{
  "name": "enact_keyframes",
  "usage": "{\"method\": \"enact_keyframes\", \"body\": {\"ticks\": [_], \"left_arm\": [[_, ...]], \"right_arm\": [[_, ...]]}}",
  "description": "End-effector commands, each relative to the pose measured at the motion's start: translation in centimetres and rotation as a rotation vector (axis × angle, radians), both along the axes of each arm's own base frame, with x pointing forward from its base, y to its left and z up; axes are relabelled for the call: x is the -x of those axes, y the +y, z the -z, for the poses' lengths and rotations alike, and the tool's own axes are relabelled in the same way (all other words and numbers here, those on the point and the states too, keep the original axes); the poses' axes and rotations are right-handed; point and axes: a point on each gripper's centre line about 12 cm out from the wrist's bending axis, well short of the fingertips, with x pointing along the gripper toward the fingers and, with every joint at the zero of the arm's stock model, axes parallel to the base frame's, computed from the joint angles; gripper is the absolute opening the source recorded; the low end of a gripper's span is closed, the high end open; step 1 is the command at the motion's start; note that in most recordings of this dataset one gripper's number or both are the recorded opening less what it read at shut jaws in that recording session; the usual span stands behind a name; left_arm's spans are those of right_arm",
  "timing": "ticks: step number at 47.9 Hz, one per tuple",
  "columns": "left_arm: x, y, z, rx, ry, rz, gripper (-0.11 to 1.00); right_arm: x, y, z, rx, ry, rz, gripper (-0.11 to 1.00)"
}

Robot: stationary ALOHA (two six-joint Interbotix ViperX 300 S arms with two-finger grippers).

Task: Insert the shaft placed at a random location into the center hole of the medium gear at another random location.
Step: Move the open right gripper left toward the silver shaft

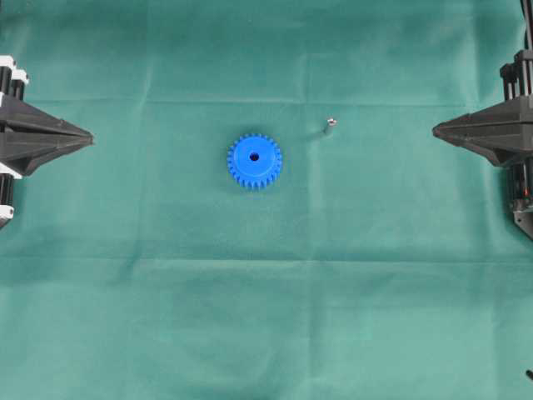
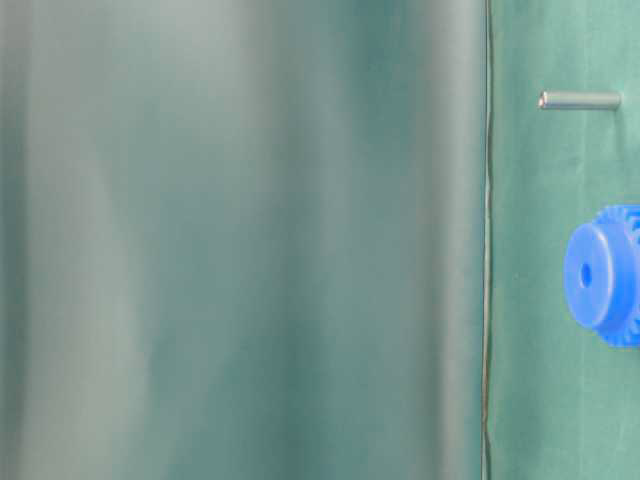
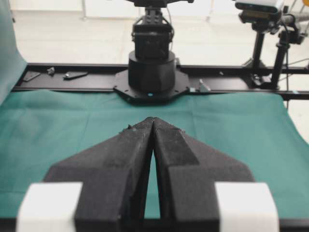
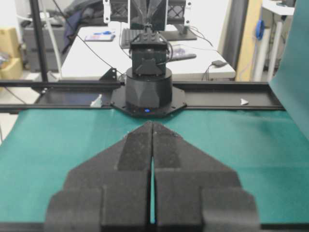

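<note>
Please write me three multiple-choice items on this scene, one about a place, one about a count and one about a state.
1. In the overhead view, where is the shaft relative to the gear?
A. Up and to the right, apart from it
B. Inside its center hole
C. Below and to the left, touching it

2. How many gears are on the cloth?
A. Three
B. One
C. Two

3. What state is the left pincer in?
A. Open wide
B. Shut on the shaft
C. Shut, holding nothing

Answers:
1. A, bare cloth separates shaft and gear overhead.
2. B, only one blue gear appears.
3. C, the left wrist view shows its jaws meeting at the tips with nothing between them.
</note>
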Motion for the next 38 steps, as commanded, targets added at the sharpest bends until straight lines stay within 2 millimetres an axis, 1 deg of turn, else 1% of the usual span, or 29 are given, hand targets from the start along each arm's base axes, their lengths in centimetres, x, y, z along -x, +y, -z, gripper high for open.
{"method": "enact_keyframes", "body": {"ticks": [1,4,17,24,26,29,32,36,38], "left_arm": [[-0.4,-0.1,-0.7,-0.001,0.003,0.004,0.00],[-0.3,-0.1,-0.7,0.002,0.011,0.004,0.00],[-0.1,-0.1,-0.7,0.000,0.020,0.004,0.00],[-0.1,0.0,-0.6,0.000,0.025,0.002,0.00],[-0.1,-0.1,-0.6,0.000,0.028,0.004,0.00],[-0.1,-0.1,-0.6,-0.001,0.026,0.004,0.00],[-0.1,-0.1,-0.7,-0.001,0.023,0.004,0.00],[-0.1,-0.1,-0.6,-0.003,0.026,0.004,0.00],[-0.1,-0.1,-0.6,-0.005,0.026,0.004,0.00]], "right_arm": [[-0.4,0.0,-0.4,-0.015,0.006,0.001,0.01],[-0.7,-0.1,-0.3,-0.015,0.023,0.005,0.01],[-2.3,-1.4,1.2,-0.021,0.114,0.061,0.01],[-3.1,-2.4,2.9,-0.027,0.187,0.105,0.01],[-3.4,-2.8,3.5,-0.030,0.212,0.117,0.03],[-3.9,-3.3,4.5,-0.035,0.254,0.137,0.12],[-4.7,-3.7,5.7,-0.040,0.308,0.149,0.26],[-5.6,-4.4,7.5,-0.046,0.375,0.169,0.51],[-6.1,-4.8,8.5,-0.045,0.405,0.179,0.65]]}}
